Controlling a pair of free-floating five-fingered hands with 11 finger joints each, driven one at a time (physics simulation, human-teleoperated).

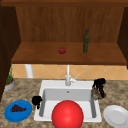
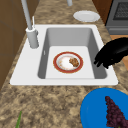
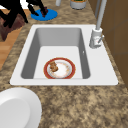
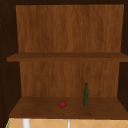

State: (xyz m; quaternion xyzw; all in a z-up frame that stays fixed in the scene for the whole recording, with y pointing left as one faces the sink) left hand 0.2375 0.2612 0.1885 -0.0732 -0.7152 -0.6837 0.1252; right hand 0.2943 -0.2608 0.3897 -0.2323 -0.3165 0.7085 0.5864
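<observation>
We see the right hand (image 1: 99,84) over the sink's right rim, its fingers curled round a brownish sponge (image 1: 96,94) that hangs just above the rim of the sink (image 1: 70,85); in the right side view a hand (image 3: 13,11) shows at the far end, by the blue plate. Down in the basin lies a red-rimmed plate (image 2: 67,62) with a brown crumb of food (image 2: 74,61) on it (in the front view a red ball hides it). The left hand (image 1: 37,100) hovers at the sink's left rim with fingers bent downward and holding nothing, shown large in the left side view (image 2: 112,53). Toward the bench's front left corner sits a blue plate (image 1: 18,110) carrying grapes (image 1: 17,108), and toward the front right corner a white plate (image 1: 115,116). The faucet (image 1: 68,76) stands behind the basin. On the shelf (image 4: 65,110) above, a tomato (image 4: 62,104) and a green bottle (image 4: 86,95) stand apart.
</observation>
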